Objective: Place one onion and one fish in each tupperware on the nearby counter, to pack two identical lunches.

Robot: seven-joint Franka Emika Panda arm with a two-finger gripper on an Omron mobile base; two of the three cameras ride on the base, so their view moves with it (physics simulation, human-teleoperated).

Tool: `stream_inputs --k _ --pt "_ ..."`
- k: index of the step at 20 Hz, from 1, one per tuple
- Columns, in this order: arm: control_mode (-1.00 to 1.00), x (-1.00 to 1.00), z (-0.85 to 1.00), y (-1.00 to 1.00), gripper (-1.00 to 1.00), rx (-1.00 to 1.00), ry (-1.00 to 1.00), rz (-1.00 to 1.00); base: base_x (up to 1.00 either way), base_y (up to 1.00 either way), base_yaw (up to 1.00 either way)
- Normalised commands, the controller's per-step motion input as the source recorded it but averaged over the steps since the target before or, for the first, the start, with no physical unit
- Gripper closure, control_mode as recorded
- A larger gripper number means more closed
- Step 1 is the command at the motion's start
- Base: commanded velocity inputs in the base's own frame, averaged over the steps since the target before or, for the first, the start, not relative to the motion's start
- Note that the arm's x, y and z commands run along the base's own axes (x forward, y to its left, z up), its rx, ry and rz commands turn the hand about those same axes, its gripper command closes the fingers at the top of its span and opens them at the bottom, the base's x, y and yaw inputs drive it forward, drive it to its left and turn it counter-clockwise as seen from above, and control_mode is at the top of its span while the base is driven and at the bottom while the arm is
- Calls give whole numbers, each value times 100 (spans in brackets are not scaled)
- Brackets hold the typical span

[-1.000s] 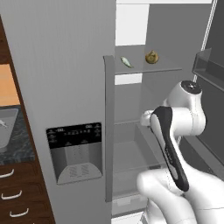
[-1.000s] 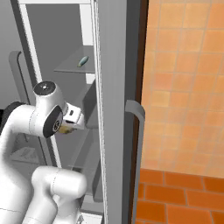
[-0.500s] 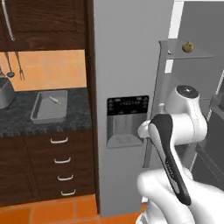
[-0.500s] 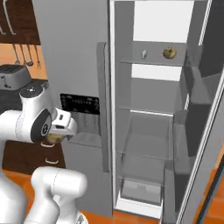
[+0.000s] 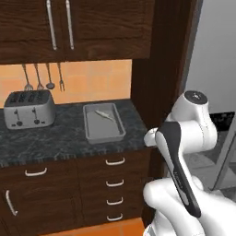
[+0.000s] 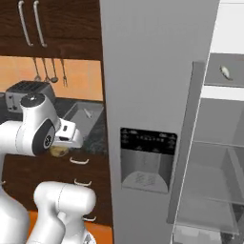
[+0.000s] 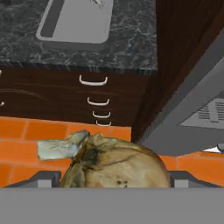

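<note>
I have the tool (image 7: 114,186) pinching an onion (image 7: 116,164), a brown papery bulb with a pale stalk sticking out to the left; in the hand view it sits between the two dark fingertips, high over the orange tiled floor (image 7: 26,140). In the right base view the onion (image 6: 59,151) shows as a yellowish lump under the white wrist, in front of the drawers (image 6: 78,162).

The bench (image 5: 55,133) is dark speckled stone over dark brown drawers with curved silver handles, left of the arm. On it lies one grey tupperware (image 5: 103,122), a shallow tray with its long side running from near to far, and a fish (image 5: 105,114) lies in its far half. A silver toaster (image 5: 28,109) stands well to the left of the tray. Utensils (image 5: 42,77) hang on the orange wall behind it.

To the right stands the grey fridge (image 6: 152,95) with its dispenser panel (image 6: 147,159). Its right-hand compartment is open, and a small pale object (image 6: 225,72) rests on an upper shelf (image 6: 217,90) there.
</note>
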Motion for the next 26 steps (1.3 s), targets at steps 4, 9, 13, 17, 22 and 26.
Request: stream_inputs --k 4,9,13,17,22,26 --pt "100 0 0 0 100 0 0 0 100 100 -12" --pt "100 0 0 0 100 0 0 0 100 99 -17" --pt "-100 50 -45 -4 100 -8 0 -9 23 13 -5" --pt "-100 68 -93 -73 100 0 0 -3 0 0 0" --pt "-100 84 -94 -70 100 0 0 0 0 0 0" --pt "-100 98 -81 -10 100 0 0 0 0 0 0"
